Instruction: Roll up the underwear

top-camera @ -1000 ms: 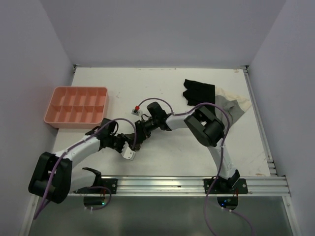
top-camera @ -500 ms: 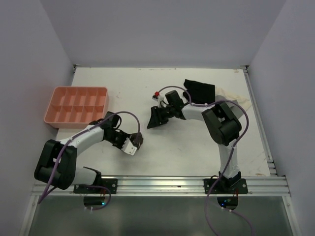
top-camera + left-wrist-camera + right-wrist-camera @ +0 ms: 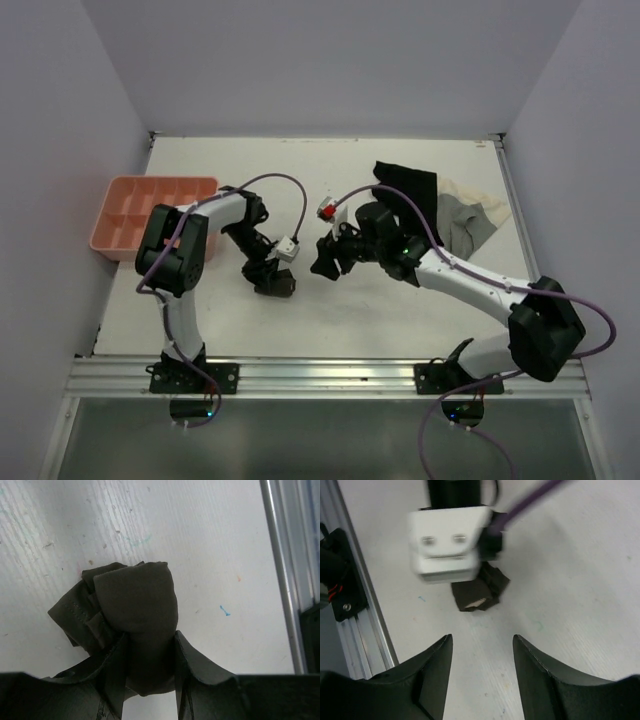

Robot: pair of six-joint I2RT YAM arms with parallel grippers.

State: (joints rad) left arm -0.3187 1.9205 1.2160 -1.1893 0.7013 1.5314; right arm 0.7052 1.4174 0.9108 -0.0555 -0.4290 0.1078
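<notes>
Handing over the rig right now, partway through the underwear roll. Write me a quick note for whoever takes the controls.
Left gripper: shut on the underwear, fingers pinching the near end of the bundle.
Right gripper: open, empty, facing the bundle from a short way off.
Underwear: mid-table, on or just above the surface; I cannot tell which. The black garment and the grey-and-cream garment lie far right, apart from both grippers.
Done: the underwear is gathered into a compact roll.
Left: probably set it down, release, and check that the roll holds.
</notes>
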